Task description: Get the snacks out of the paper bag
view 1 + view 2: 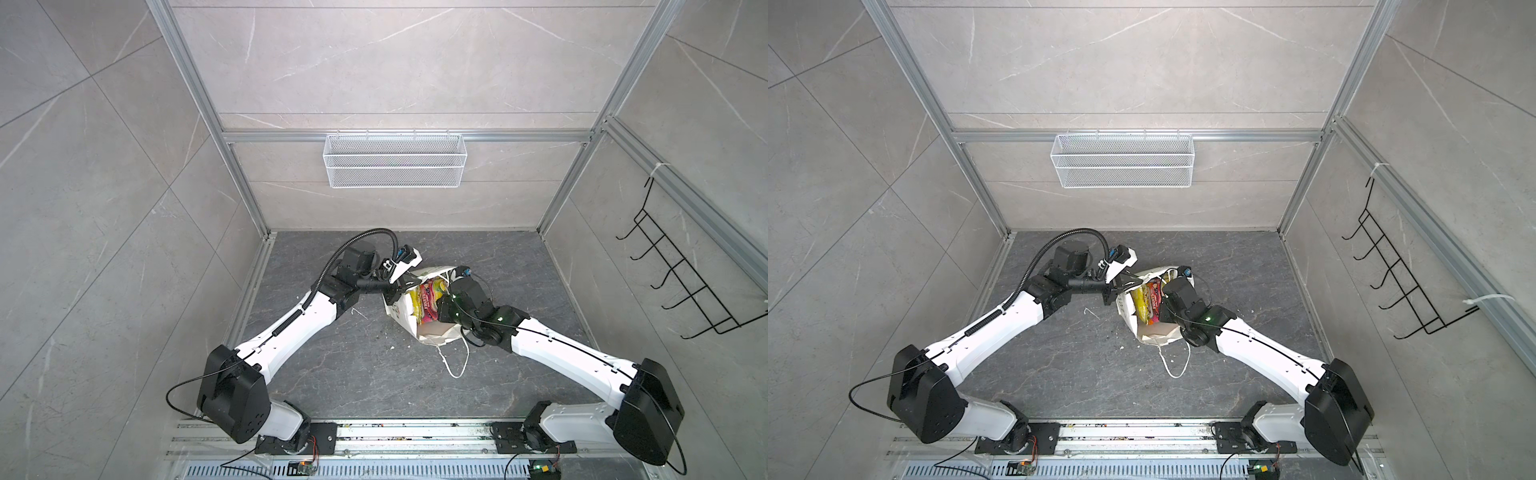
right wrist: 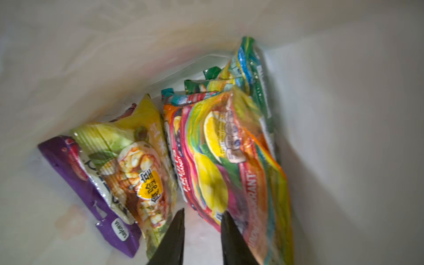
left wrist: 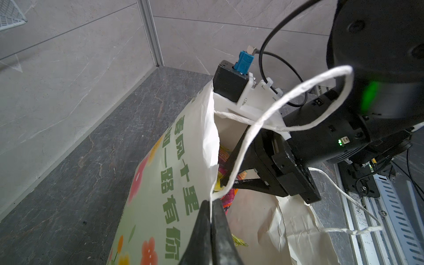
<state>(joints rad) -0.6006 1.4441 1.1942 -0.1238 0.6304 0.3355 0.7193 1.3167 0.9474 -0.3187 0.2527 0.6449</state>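
Observation:
The white paper bag [image 1: 397, 318] [image 1: 1156, 332] stands on the dark floor with its mouth open upward. My left gripper [image 3: 210, 202] [image 1: 395, 291] is shut on the rim of its printed side [image 3: 160, 183], where a cord handle [image 3: 298, 89] is fixed. Several snacks [image 1: 424, 303] [image 1: 1148, 303] show inside. My right gripper [image 2: 204, 211] is deep in the bag, open, with only white paper in the gap. A purple packet [image 2: 68, 165] and a yellow-green packet [image 2: 133, 160] lie on one side of it. The red-pink packet [image 2: 218, 160] touches one fingertip [image 2: 227, 220]. Green packets [image 2: 252, 75] stand behind.
A white wire mesh basket [image 1: 395, 160] hangs on the back wall. A black wire hook rack [image 1: 685, 282] hangs on the right wall. The bag's other cord handle [image 1: 457, 365] trails on the floor toward the front rail [image 1: 374, 440]. Aluminium posts frame the cell.

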